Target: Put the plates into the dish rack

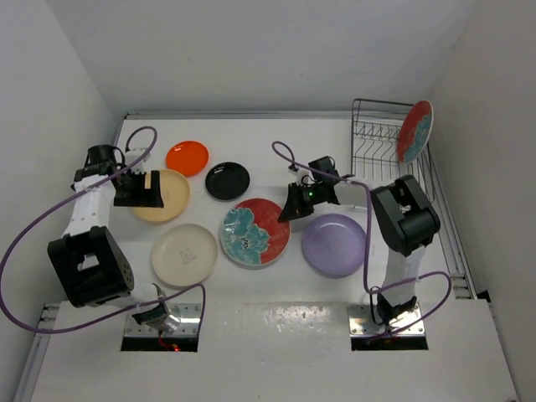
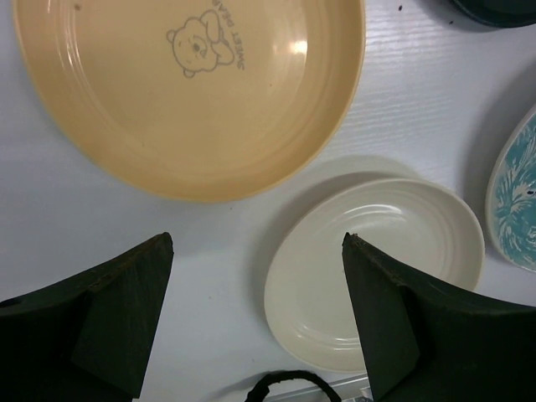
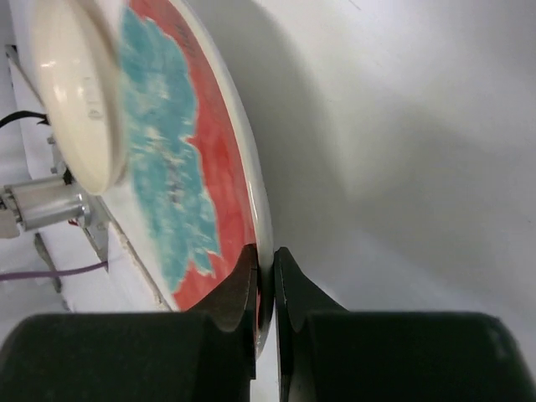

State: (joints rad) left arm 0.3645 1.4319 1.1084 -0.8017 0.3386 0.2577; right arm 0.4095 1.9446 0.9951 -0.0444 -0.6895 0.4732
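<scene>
White walls box in the table [image 1: 276, 142]. At the far right, the rack [image 1: 377, 138] holds one red plate [image 1: 415, 131], leaning at its right end. On the table lie the orange plate [image 1: 187, 157], black plate [image 1: 227, 180], tan plate [image 1: 174, 199], cream plate [image 1: 184, 255], lavender plate [image 1: 333, 244] and a second red plate [image 1: 254, 232]. The right gripper [image 3: 265, 260] is clenched on the second red plate's rim, with the lavender plate just beside it. The left gripper [image 2: 255, 243] hangs released over the tan plate.
</scene>
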